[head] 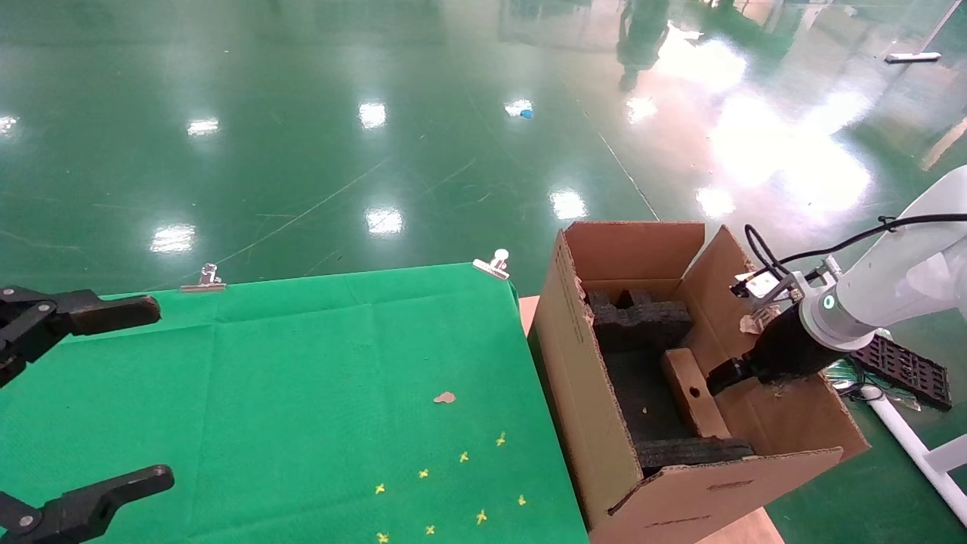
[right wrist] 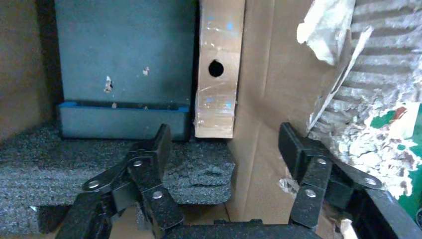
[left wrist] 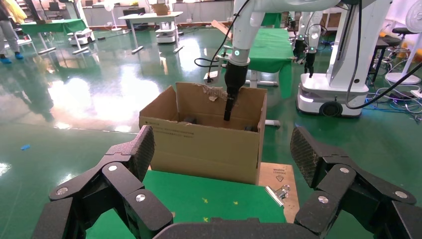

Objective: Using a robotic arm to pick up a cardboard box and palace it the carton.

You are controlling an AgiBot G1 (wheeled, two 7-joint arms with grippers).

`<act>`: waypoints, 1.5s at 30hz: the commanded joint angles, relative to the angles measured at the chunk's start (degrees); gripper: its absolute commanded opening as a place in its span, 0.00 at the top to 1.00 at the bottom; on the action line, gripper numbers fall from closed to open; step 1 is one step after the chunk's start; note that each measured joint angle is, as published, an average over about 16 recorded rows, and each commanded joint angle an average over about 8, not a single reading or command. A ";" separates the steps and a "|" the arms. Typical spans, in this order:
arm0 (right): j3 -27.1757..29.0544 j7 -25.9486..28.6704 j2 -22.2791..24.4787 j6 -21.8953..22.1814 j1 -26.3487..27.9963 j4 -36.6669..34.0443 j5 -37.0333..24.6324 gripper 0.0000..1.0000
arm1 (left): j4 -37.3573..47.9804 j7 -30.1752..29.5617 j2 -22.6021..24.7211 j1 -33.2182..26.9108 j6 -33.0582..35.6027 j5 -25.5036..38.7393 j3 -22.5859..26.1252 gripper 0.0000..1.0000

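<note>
The carton [head: 574, 355] stands open to the right of the table, lined with black foam blocks [head: 638, 321]. The cardboard box [head: 691, 393], slim and brown with a round hole, lies inside it, leaning along the carton's right wall. The robotic arm [head: 891, 291], my right one, reaches over the ragged right flap. My right gripper [head: 718, 376] is open above the box and holds nothing. In the right wrist view the box [right wrist: 216, 74] lies ahead of the open gripper [right wrist: 226, 144], apart from both fingers. My left gripper [head: 161, 393] is open and parked over the table's left side.
A green cloth table [head: 302, 363] with two metal clips [head: 492, 264] at its far edge carries yellow marks and a small brown scrap [head: 444, 397]. A black tray [head: 906, 370] lies on the floor to the carton's right. The carton stands on a wooden board [left wrist: 278, 177].
</note>
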 commanded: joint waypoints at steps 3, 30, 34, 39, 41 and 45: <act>-0.06 -0.39 -0.11 -0.30 1.32 0.17 -0.08 0.00 | 0.00 0.01 -0.01 0.00 -0.01 -0.01 0.01 0.00; 1.00 -10.77 1.65 -8.02 29.69 5.70 0.57 0.00 | 0.01 0.05 -0.04 -0.02 -0.04 -0.07 0.09 0.00; 1.98 -11.05 1.83 -8.17 28.86 6.93 0.75 0.00 | 0.03 0.05 -0.04 -0.01 -0.05 -0.08 0.10 0.00; 6.67 -12.83 2.74 -8.86 24.57 11.02 2.70 0.00 | 0.05 0.07 -0.04 -0.03 -0.04 -0.09 0.11 0.00; 9.25 -13.82 3.24 -9.23 22.23 13.20 3.79 0.00 | 0.06 0.07 -0.04 -0.03 -0.04 -0.10 0.12 0.00; 14.49 -15.82 4.27 -9.97 17.49 17.65 6.03 0.00 | 0.07 0.08 -0.05 -0.04 -0.04 -0.10 0.13 0.00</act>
